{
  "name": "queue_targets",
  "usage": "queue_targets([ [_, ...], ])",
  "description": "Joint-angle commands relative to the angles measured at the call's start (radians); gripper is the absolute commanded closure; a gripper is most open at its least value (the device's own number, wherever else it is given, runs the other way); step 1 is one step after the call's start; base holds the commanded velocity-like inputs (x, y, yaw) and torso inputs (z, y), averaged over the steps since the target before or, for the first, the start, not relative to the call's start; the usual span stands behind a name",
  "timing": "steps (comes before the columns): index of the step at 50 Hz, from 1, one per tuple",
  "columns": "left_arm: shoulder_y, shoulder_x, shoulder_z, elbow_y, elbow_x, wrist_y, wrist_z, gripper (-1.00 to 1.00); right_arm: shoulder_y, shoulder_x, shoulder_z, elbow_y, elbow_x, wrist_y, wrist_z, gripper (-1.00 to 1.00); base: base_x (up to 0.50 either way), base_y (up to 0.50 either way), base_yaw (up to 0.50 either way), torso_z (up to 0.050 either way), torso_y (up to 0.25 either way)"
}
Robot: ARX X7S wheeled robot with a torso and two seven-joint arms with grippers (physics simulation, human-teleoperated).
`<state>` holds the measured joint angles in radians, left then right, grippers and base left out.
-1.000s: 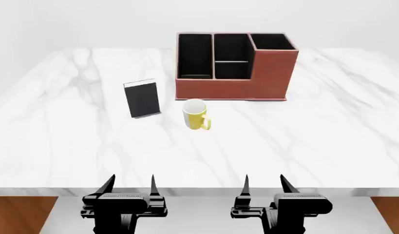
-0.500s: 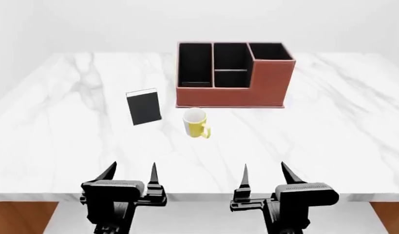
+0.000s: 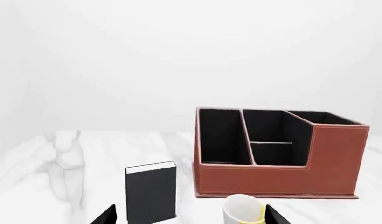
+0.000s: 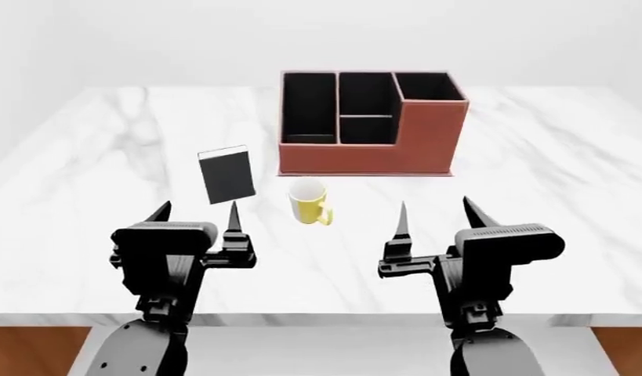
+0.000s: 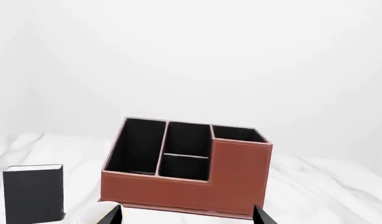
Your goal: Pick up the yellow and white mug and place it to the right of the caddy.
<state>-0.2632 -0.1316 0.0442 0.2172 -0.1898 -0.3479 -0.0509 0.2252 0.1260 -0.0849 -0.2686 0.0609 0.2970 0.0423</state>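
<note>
While the mug point(image 4: 308, 201) stands before the caddy point(image 4: 369, 150); marble table point(image 4: 551, 180) rightward.

Both arms raised and reaching forward over the table

In the head view, the left gripper point(image 4: 196, 211) and right gripper point(image 4: 438, 210) have climbed from the bottom edge at 6 o'clock toward the middle, and their black bodies and forearms now show over the marble table point(image 4: 571, 180) instead of hanging off its near edge. Both sets of fingers remain spread apart. The left gripper's inner fingertip now stands just below the black book point(image 4: 226, 175), and the yellow and white mug point(image 4: 308, 201) now lies between the two grippers rather than well ahead at 12 o'clock. The table's near edge has dropped lower in the picture.
</note>
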Motion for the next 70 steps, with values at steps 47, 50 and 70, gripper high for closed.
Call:
queue_targets([
  [47, -0.035, -0.065, -0.055, 0.100, -0.107, -0.067, -0.036, -1.00, 0.037, 0.046, -0.049, 0.020, 0.078, -0.016, -0.015, -1.00, 0.34, -0.24, 0.00, 0.005, 0.000],
  [50, -0.033, -0.067, -0.056, 0.106, -0.111, -0.068, -0.038, -1.00, 0.034, 0.048, -0.050, 0.015, 0.081, -0.016, -0.014, -1.00, 0.50, 0.14, 0.00, 0.000, 0.000],
  [70, -0.032, -0.075, -0.047, 0.103, -0.123, -0.060, -0.042, -1.00, 0.026, 0.053, -0.041, 0.019, 0.128, -0.022, -0.015, -1.00, 0.41, 0.09, 0.00, 0.000, 0.001],
])
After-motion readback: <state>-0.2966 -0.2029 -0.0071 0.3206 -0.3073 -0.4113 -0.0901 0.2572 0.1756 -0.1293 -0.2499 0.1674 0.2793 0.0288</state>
